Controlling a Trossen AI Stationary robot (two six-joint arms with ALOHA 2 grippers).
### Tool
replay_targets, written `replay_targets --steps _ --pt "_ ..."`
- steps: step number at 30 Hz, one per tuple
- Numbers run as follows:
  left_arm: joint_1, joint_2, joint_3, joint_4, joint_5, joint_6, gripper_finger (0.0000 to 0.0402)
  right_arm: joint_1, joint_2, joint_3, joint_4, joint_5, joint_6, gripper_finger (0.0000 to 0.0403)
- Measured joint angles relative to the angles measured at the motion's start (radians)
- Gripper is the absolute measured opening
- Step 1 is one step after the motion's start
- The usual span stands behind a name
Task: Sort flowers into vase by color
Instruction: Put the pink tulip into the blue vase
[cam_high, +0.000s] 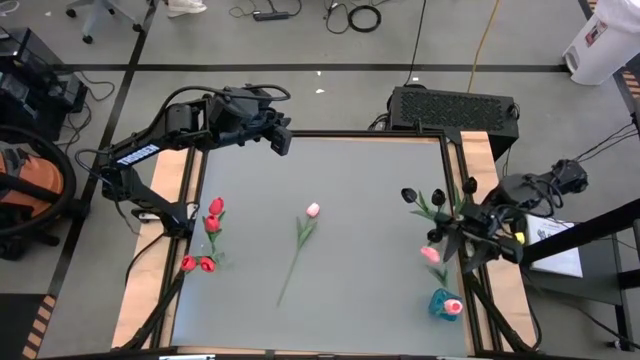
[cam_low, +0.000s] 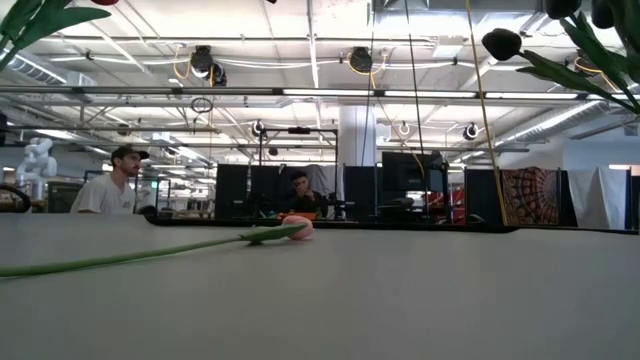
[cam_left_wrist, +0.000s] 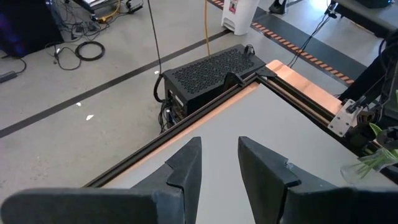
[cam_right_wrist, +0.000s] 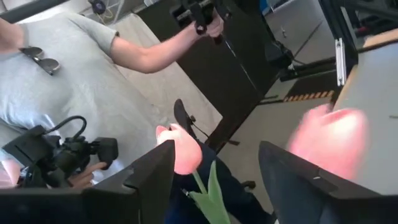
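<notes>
A pink tulip lies on the grey table at its middle, stem toward the near edge; the low view shows its head. Red tulips stand at the left edge and black tulips at the right edge. A teal vase near the right front holds a pink tulip. My right gripper is open by the black bunch, with a pink tulip head and its stem between its fingers. My left gripper hangs open and empty over the far left corner. My right gripper stands level with its fingers on either side of an upright pink tulip. The head shows right beside one finger; whether they touch I cannot tell. The stem runs down between the fingers, apart from both.
A second, blurred pink head shows beside the other right finger. A black perforated box sits beyond the table's far right corner. A person in a grey shirt stands close to the right arm. Green stems in a clear vase stand at the right edge.
</notes>
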Motion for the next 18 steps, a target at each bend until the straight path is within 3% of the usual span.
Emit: replay_targets --steps 12,18 --pt "0.0 0.0 0.0 0.0 0.0 0.0 0.0112 0.0 -0.106 0.002 0.021 0.001 0.022 0.0223" --pt "0.0 0.0 0.0 0.0 0.017 -0.008 0.0112 0.0 -0.132 0.002 0.197 0.006 0.008 0.0223"
